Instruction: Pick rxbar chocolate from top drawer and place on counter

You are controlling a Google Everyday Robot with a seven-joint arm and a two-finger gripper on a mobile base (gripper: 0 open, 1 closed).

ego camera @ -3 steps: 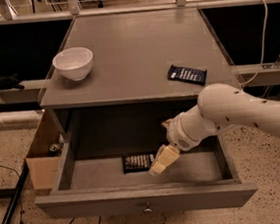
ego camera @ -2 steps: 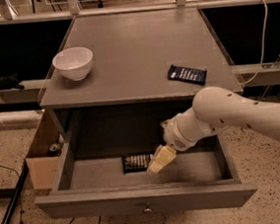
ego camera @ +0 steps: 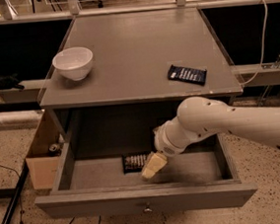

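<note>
Inside open top drawer (ego camera: 146, 200), lying flat mid-floor: rxbar chocolate (ego camera: 134, 162). Immediately right, overlapping its end: pincer (ego camera: 152, 166). Wide or narrow: cannot tell.

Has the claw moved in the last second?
Yes, slightly. The claw has edged left over the right end of the rxbar chocolate, which lies unmoved in the top drawer.

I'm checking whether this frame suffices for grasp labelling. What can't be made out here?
Camera view:
- rxbar chocolate: right end hidden by the gripper, low inside the top drawer; contact between them unclear.
- Wrapper lettering: too small to read.
- Drawer's right rear floor: hidden by the arm.
- Arm's base: cut off by the right edge.
</note>
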